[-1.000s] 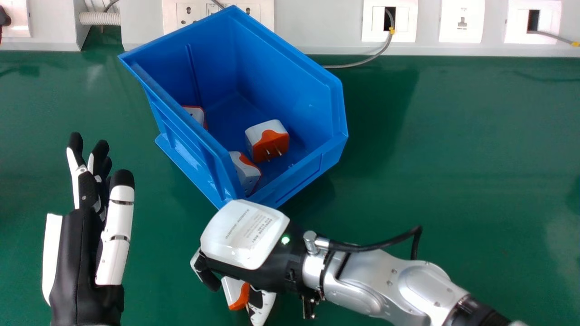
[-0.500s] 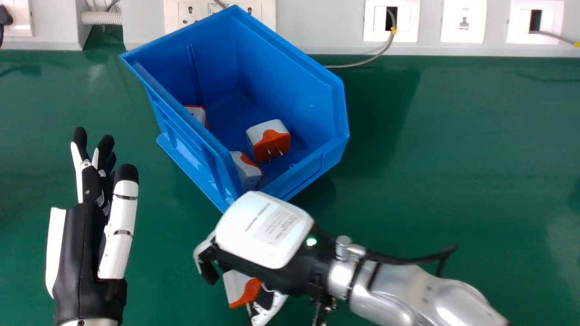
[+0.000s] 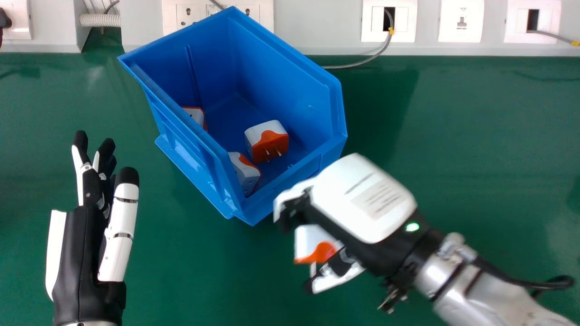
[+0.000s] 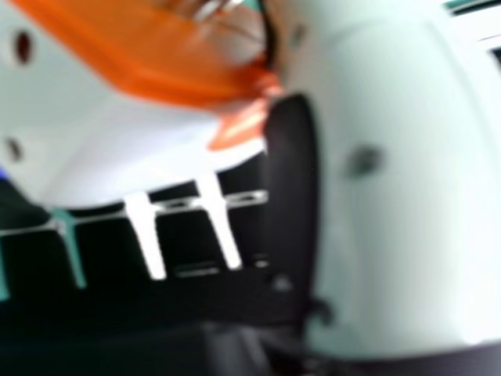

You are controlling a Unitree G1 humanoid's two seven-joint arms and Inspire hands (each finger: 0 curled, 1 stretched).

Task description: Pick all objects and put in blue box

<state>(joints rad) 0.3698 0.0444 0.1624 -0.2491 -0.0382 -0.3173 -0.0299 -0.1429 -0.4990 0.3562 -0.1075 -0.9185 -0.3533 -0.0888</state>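
Green tabletop (image 3: 462, 136) holds blue box (image 3: 281, 74), long axis slanting near-right.

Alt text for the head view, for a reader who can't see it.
The robot's right hand grips a white-and-orange plug adapter beside a blue box holding three similar adapters; the left hand is open above the green table.

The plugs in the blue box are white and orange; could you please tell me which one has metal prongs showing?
The rightmost plug: its orange face shows two prongs, while the farthest plug and the nearest plug show none.
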